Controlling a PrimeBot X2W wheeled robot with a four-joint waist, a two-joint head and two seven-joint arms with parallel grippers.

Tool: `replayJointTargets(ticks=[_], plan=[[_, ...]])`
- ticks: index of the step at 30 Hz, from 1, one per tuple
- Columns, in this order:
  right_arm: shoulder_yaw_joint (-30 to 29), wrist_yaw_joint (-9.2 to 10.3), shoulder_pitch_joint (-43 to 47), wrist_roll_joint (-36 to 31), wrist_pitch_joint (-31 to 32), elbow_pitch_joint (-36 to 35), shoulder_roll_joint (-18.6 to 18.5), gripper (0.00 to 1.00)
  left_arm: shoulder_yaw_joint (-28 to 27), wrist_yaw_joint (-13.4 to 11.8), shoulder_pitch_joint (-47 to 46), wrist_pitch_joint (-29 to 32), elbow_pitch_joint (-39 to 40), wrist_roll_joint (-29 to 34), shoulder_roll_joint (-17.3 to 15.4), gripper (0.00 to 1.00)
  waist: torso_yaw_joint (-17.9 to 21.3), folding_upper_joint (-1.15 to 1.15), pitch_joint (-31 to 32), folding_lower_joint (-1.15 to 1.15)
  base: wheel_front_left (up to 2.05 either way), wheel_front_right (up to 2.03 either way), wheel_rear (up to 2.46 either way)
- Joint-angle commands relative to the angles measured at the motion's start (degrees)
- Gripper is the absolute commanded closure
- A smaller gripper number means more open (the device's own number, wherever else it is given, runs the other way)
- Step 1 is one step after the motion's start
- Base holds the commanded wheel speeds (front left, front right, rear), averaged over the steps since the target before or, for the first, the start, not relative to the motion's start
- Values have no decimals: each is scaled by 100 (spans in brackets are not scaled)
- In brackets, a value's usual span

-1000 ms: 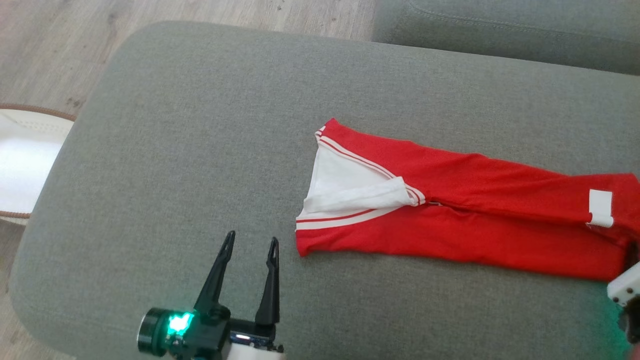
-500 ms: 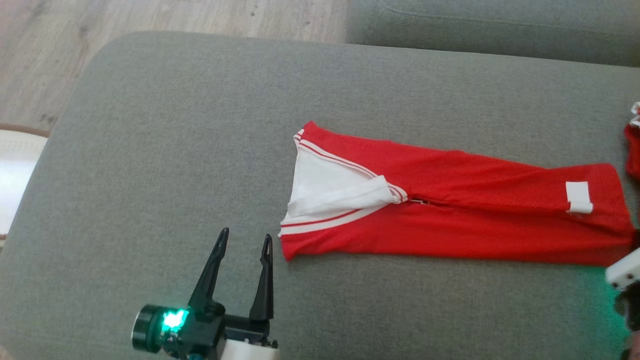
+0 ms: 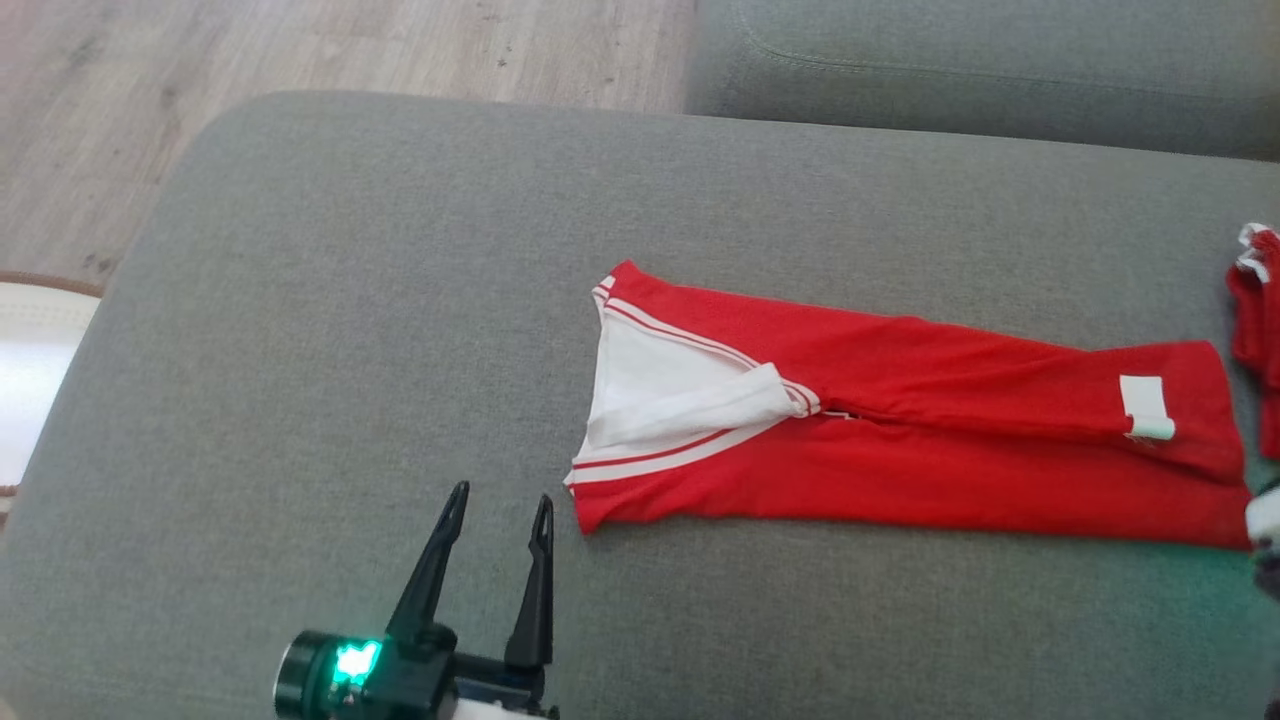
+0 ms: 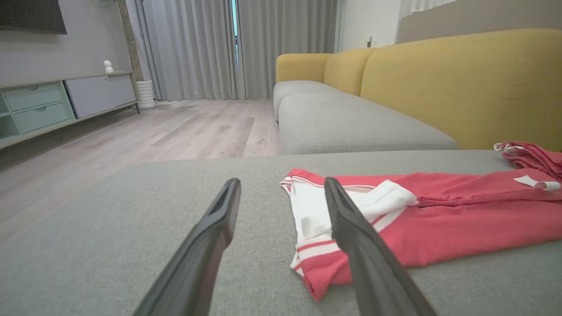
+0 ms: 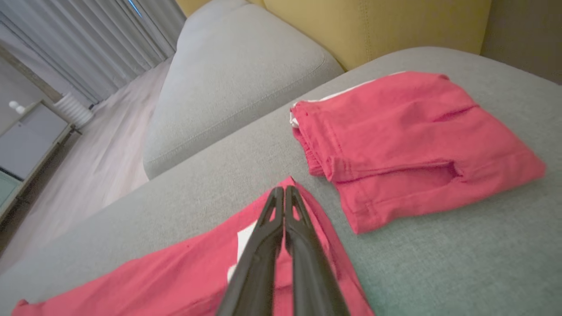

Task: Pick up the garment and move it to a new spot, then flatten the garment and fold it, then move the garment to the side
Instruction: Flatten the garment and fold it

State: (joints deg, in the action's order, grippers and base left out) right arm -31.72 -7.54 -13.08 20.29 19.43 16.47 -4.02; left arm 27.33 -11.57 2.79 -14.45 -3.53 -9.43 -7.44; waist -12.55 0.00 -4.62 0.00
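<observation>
Red garment [image 3: 950, 480] flat on grey cushion [image 3: 350, 300]; left claw [image 3: 502, 495] spread beside it.

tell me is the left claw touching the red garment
Apart. The head view shows a strip of bare grey cushion between the open left claw and the nearest corner of the red garment.

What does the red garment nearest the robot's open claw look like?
On the grey cushion, find the long red garment stretched across the middle. Unlike the folded red bundle beyond its right end, it has a white V-shaped opening with striped trim and a white tag.
</observation>
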Motion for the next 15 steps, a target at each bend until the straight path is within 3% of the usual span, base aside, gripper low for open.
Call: replayJointTargets(ticks=[1, 2, 8, 15], plan=[[83, 5, 57, -135, 90, -274, -15, 57, -271, 24, -69, -54, 146, 63, 70, 0, -32, 0, -13, 0, 0, 0, 0], [42, 5, 91, -227, 107, -291, 2, 0, -288, 38, -62, -54, 149, 74, 80, 0, -39, 0, -28, 0, 0, 0, 0], [-66, 5, 42, -663, 152, -50, 50, 0, -365, 100, -63, -55, 150, 134, 137, 0, -37, 0, -104, 0, 0, 0, 0], [-381, 5, -461, -1352, 177, 753, 13, 0, -390, 210, -164, -55, 147, 219, 230, 0, -80, 0, -300, 0, 0, 0, 0]])
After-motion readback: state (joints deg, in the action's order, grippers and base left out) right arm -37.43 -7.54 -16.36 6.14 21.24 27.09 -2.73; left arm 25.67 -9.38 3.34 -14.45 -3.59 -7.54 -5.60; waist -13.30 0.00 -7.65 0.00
